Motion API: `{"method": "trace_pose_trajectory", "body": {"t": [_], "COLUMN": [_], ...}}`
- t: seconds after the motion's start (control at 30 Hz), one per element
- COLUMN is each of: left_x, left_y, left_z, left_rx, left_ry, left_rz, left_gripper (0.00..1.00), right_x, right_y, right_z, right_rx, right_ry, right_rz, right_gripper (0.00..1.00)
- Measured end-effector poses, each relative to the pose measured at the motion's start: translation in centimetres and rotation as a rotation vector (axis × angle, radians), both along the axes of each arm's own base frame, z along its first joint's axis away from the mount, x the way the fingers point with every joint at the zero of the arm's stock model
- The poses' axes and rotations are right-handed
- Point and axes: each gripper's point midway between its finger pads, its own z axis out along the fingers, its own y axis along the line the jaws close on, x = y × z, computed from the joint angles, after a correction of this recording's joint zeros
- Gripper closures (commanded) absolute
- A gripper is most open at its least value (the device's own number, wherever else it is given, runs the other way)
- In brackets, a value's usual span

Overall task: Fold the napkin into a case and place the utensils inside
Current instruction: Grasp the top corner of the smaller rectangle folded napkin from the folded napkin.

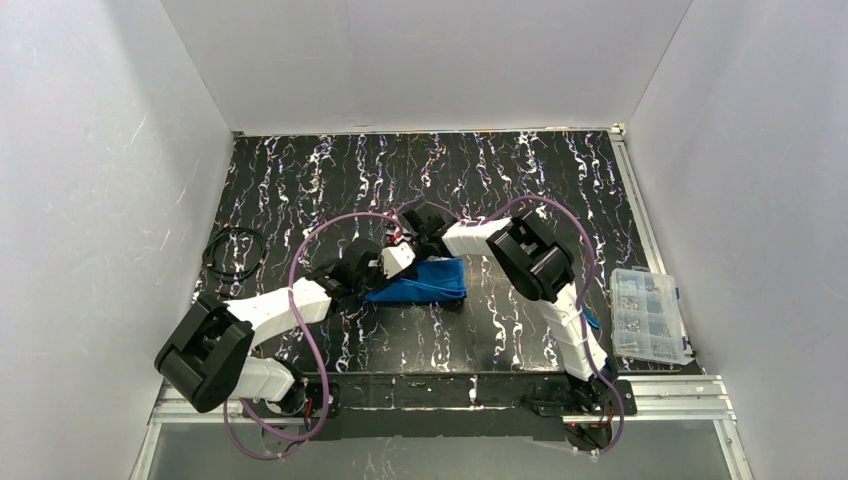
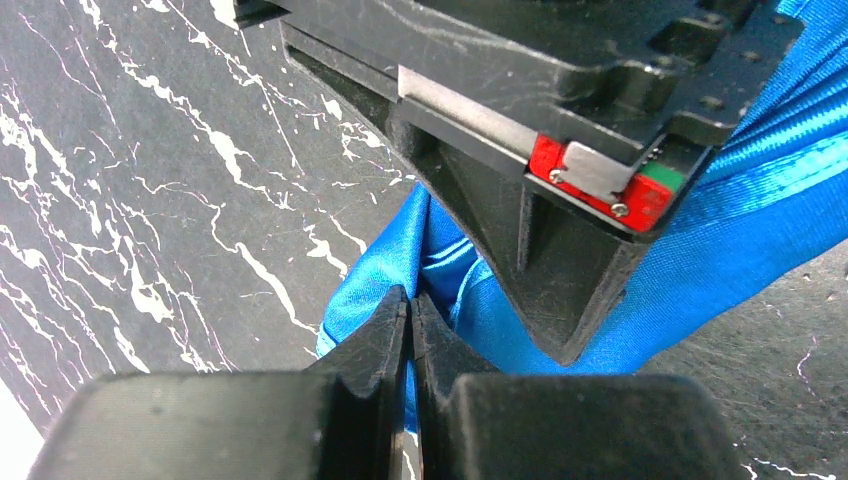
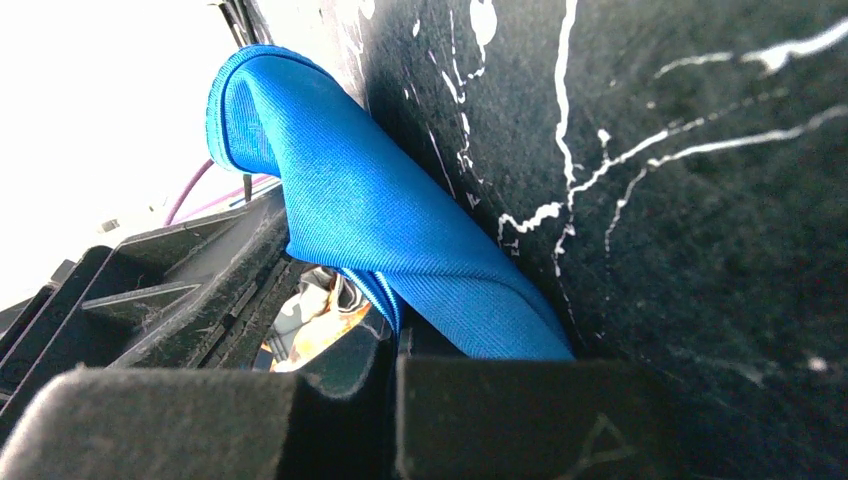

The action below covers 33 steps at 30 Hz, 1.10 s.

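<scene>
Near the middle of the black, white-veined table [image 1: 300, 180] lies the napkin [image 1: 425, 282], folded into a flat blue band that runs left to right just in front of the two wrists. Both arms reach in toward its left end, the left from the near-left corner and the right bent round from the near-right.

Seen from its own wrist, the left gripper [image 2: 410, 305] is clenched, its fingers pressed together with blue cloth bunched around the tips and a sliver of blue showing in the seam between them, so it is pinching the napkin. Just beyond, the black body of the right gripper [image 3: 392, 345] hangs over the same cloth (a red and green part shows on its underside), and a broad stretch of napkin runs off up and to the right beneath it.

From the right wrist, that gripper is also closed on the napkin: the stitched hem feeds straight down into the fingers, and the cloth climbs from there to a rounded fold at the upper left, standing up off the table. The two grippers sit very close, nearly touching.

A clear plastic box [image 1: 648, 315] stands at the table's right edge, a black cable coil [image 1: 235, 252] lies at the left, and purple cables [image 1: 300, 260] loop over both arms.
</scene>
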Motion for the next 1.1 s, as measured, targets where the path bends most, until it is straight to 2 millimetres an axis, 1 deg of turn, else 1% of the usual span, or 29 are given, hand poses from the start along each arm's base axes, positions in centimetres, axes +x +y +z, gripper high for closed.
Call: {"method": "trace_pose_trajectory", "body": {"t": [0.47, 0.8, 0.93, 1.1], "left_x": [-0.2, -0.9, -1.1, -1.7], "left_y": [0.0, -0.7, -0.9, -0.5], "left_z": [0.1, 1.0, 0.8, -0.5], "left_rx": [-0.02, -0.065, -0.072, -0.048], "left_ry": [0.019, 0.048, 0.055, 0.062], "left_rz": [0.034, 0.012, -0.009, -0.04], "left_gripper": [1.0, 1.0, 1.0, 1.0], "right_x": [0.0, 0.0, 0.0, 0.1], "right_y": [-0.2, -0.2, -0.2, -0.2], "right_z": [-0.7, -0.9, -0.9, -0.9], "right_rx": [0.007, 0.007, 0.006, 0.0], "right_ry": [-0.032, -0.044, -0.043, -0.041], "right_rz": [0.004, 0.004, 0.004, 0.001], "right_gripper": [0.99, 0.99, 0.99, 0.99]}}
